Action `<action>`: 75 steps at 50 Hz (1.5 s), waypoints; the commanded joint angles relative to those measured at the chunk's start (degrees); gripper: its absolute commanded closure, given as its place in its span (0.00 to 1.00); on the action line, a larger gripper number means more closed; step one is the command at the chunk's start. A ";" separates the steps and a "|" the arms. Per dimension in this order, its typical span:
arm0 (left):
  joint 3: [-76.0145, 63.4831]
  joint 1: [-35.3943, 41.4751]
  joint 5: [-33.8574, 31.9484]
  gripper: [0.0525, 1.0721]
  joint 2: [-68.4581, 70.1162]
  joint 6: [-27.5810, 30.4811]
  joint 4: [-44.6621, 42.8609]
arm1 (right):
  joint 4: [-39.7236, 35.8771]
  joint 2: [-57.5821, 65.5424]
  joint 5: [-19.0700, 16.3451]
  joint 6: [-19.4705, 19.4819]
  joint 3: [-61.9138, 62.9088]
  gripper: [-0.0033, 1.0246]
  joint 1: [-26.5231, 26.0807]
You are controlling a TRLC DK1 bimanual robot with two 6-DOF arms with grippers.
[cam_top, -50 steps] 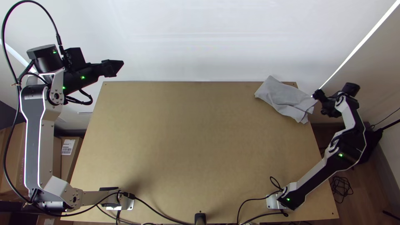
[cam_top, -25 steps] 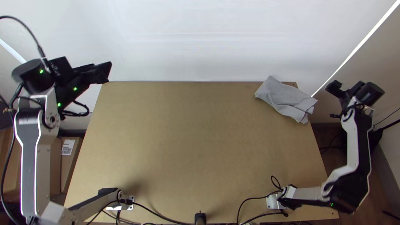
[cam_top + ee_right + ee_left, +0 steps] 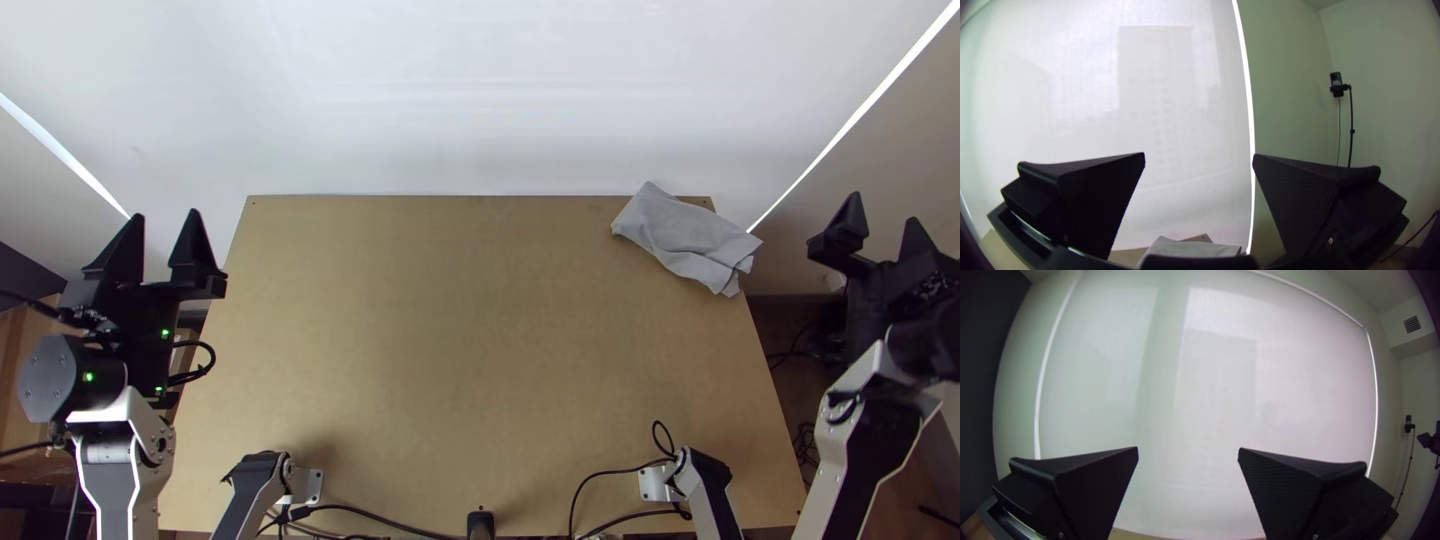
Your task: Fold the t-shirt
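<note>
The light grey t-shirt (image 3: 688,238) lies as a compact folded bundle at the table's far right corner, one end at the right edge; its layers cannot be counted. Beyond the table's left side, my left gripper (image 3: 165,225) stands open and empty, well away from the cloth. My right gripper (image 3: 885,215) is open and empty off the right side, to the right of the cloth. Wide apart are the fingers of the left gripper (image 3: 1188,451) in its wrist view. In the right wrist view the right gripper (image 3: 1199,156) has the cloth (image 3: 1187,248) low between its fingers, farther off.
The wooden table (image 3: 450,330) stretches between the arms. Black cables (image 3: 620,475) run along its near edge. A pale blind (image 3: 480,100) hangs behind the far edge. Off the right side, a phone on a stand (image 3: 1336,85) stands by the wall.
Both arms have drawn back toward the near side, the right one also outward from the cloth. Both grippers have turned to point away from the bases. The cloth has not moved.
</note>
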State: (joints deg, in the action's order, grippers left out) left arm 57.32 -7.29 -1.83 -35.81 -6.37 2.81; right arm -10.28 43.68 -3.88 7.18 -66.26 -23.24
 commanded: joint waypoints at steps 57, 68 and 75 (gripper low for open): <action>-51.08 1.58 1.83 0.05 35.90 -0.92 -19.24 | 13.98 -37.27 5.46 -0.85 46.13 0.04 7.34; -52.84 1.84 1.91 0.05 35.90 -0.57 -18.37 | 16.61 -44.12 5.55 -5.33 57.03 0.07 13.31; -55.56 1.84 2.00 0.05 35.90 0.13 -18.37 | 16.44 -44.21 5.37 -5.25 60.63 0.07 13.84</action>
State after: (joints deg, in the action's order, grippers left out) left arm 4.43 -5.82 0.25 -0.36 -7.44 -15.33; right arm 5.37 0.14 1.10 2.87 -8.05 -10.48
